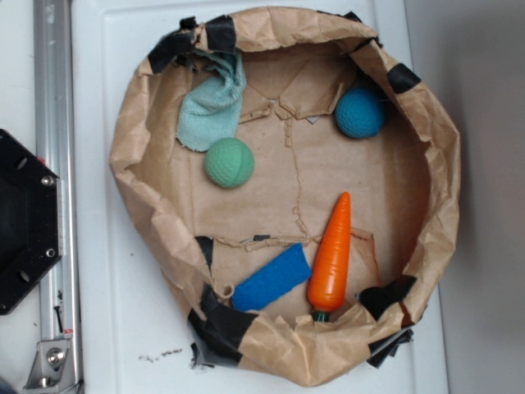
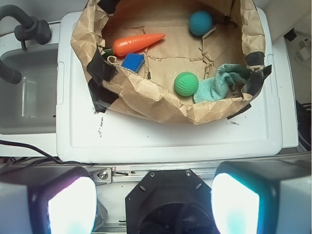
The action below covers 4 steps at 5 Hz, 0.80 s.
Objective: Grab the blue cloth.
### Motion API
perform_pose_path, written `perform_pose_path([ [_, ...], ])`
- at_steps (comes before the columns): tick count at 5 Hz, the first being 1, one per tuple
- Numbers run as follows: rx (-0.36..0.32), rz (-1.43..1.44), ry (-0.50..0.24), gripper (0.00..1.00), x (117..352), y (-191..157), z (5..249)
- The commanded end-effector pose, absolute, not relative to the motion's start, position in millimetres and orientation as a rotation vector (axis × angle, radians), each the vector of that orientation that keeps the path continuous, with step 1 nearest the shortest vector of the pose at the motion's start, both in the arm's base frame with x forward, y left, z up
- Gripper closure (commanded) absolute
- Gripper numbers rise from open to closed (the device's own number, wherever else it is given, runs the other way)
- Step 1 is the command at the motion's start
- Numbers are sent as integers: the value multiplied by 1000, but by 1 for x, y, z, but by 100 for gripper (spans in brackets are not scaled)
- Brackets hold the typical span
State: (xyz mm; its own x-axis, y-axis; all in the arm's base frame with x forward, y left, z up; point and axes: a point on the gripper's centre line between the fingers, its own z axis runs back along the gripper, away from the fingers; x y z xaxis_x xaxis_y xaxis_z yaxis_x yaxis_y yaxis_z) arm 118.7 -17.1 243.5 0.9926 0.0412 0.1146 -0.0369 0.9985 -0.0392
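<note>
Cloth (image 2: 222, 82): crumpled against the paper basket's (image 2: 146, 100) wall, touching the green ball (image 2: 186, 84). Lies well ahead and right of the gripper (image 2: 153, 204); long axis slants toward the rim. Jaws spread wide, empty.

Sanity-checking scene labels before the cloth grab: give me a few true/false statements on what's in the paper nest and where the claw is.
1. The blue cloth lies against the paper nest's wall, beside the green ball. True.
2. The carrot rests on top of the cloth. False: it lies across the nest from the cloth, next to the royal-blue piece.
3. The teal ball sits apart from the green ball. True.
4. The claw is shut on the cloth. False: in the wrist view its fingers stand wide apart, outside the nest and away from the cloth.
</note>
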Motion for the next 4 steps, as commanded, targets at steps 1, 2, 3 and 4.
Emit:
perform_pose_path([
  [1, -37, 39, -116, 0, 119, -17, 243],
  [2, 138, 110, -143, 0, 164, -9, 215],
  [3, 243, 358, -177, 0, 203, -5, 199],
  [4, 265, 609, -173, 0, 232, 17, 170],
])
